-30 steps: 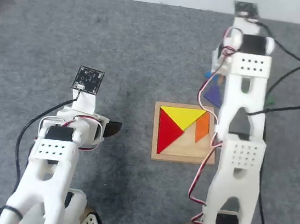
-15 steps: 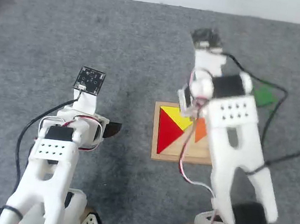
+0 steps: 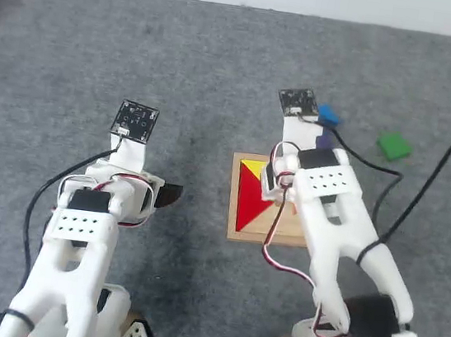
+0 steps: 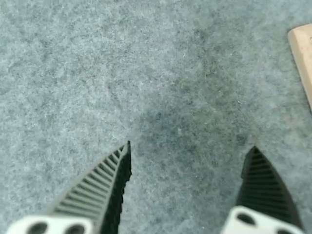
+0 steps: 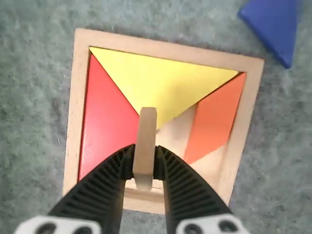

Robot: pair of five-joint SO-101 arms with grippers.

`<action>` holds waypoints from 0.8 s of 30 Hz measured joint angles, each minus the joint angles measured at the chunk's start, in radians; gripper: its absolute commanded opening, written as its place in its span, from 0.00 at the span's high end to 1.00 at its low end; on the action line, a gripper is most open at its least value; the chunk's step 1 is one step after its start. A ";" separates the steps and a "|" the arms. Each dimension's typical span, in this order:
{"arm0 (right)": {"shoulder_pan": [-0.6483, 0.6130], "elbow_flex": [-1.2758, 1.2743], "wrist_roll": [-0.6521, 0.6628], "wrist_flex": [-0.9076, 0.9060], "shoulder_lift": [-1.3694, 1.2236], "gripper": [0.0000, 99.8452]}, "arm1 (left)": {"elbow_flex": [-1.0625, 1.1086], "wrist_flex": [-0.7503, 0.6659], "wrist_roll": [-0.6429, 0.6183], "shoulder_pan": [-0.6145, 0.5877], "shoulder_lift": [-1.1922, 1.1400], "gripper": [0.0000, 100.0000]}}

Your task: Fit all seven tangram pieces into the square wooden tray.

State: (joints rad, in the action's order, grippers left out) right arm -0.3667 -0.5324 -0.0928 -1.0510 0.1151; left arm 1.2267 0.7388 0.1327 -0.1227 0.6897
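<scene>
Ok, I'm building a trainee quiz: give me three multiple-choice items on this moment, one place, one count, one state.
1. The blue triangle lies: A on the carpet outside the tray; B inside the tray; C in a gripper.
2. Coloured pieces in the tray: A one; B three; C five.
3. The right gripper is: A open; B shut on a plain wooden piece; C shut on nothing.
Answers: 1 A, beyond the tray's rim; 2 B, red, yellow, orange; 3 B, both fingers press its sides.

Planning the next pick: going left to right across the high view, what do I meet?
Left arm → red triangle → blue piece → green piece.
</scene>
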 measured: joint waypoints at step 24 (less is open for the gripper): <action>-0.008 -0.003 0.011 -0.048 -0.051 0.70 | 0.000 0.000 0.002 0.000 0.000 0.65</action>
State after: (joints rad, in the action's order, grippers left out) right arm -0.3744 -0.5355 -0.0821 -1.0986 0.0644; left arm 1.2267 0.7388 0.1343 -0.1227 0.6897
